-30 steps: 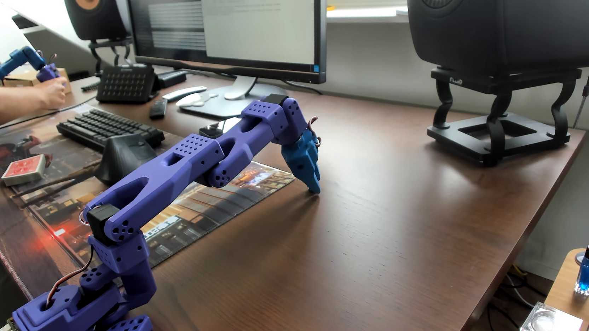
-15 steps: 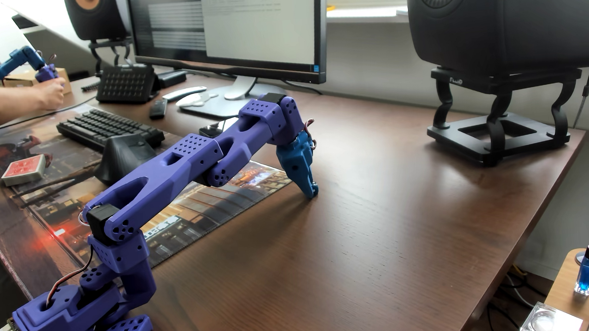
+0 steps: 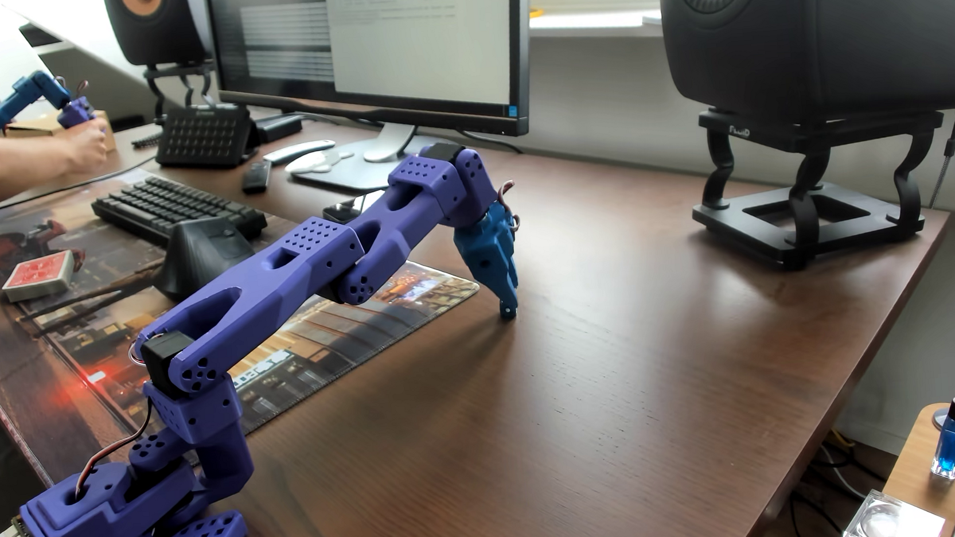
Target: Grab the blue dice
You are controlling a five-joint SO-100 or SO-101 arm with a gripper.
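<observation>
My purple arm [image 3: 307, 259] reaches far out over the brown wooden desk [image 3: 594, 396]. Its blue gripper [image 3: 507, 309] points straight down, with its tip touching or just above the desk, right of the desk mat's corner. I see the jaws side-on as one tapering shape, so I cannot tell whether they are open or shut. The blue dice does not show; it may be hidden at or behind the gripper tip.
A printed desk mat [image 3: 348, 327] lies left of the gripper, with a black mouse [image 3: 204, 250], a keyboard [image 3: 171, 208] and a red card deck [image 3: 39, 277]. A speaker stand [image 3: 805, 216] is at right, a monitor behind. A blue glass bottle [image 3: 951, 442] stands on a low shelf off the desk.
</observation>
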